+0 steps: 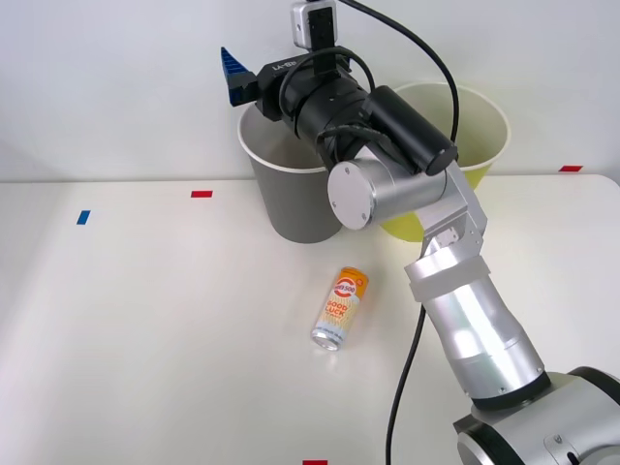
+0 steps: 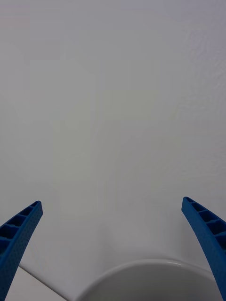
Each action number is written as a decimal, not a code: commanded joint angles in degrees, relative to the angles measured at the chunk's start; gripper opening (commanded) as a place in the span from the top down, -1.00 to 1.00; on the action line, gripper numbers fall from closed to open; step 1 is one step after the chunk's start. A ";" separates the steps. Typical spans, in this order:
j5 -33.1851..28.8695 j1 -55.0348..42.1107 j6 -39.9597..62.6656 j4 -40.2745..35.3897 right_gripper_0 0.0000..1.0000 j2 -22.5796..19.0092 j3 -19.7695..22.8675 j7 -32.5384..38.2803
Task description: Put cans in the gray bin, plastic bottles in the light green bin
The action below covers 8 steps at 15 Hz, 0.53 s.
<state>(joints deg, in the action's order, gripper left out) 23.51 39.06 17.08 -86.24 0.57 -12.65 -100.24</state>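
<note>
Above the gray bin [image 1: 291,184] the right gripper [image 1: 230,76] hung spread wide and empty, seemingly just after a drop; next it must reach the orange can [image 1: 341,308] lying on the table [image 1: 145,329].

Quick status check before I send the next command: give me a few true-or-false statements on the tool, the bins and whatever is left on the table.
1. The right tool is open and holds nothing. True.
2. The tool hangs above the light green bin. False: it is over the gray bin.
3. An orange-and-white can lies on its side on the table. True.
4. The can touches the gray bin. False: it lies apart, nearer the robot.
5. The gray bin stands to the robot's left of the green one. True.
</note>
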 commanded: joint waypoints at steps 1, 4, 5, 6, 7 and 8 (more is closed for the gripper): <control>2.42 -6.54 -12.33 -1.04 -1.00 -3.38 -5.71 -0.57; 2.77 -13.22 -13.74 -8.77 -1.00 -6.46 -7.91 -0.13; 3.04 -15.59 -13.74 -11.58 -1.00 -7.60 -8.53 0.04; 3.30 -18.41 -13.74 -15.19 -1.00 -9.62 -9.23 0.31; 3.48 -20.60 -13.74 -17.91 -1.00 -11.20 -9.67 0.57; 3.65 -22.80 -13.74 -20.81 -1.00 -13.49 -10.64 0.92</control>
<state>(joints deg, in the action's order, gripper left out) 26.83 18.82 3.33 -104.01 -10.38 -22.14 -99.79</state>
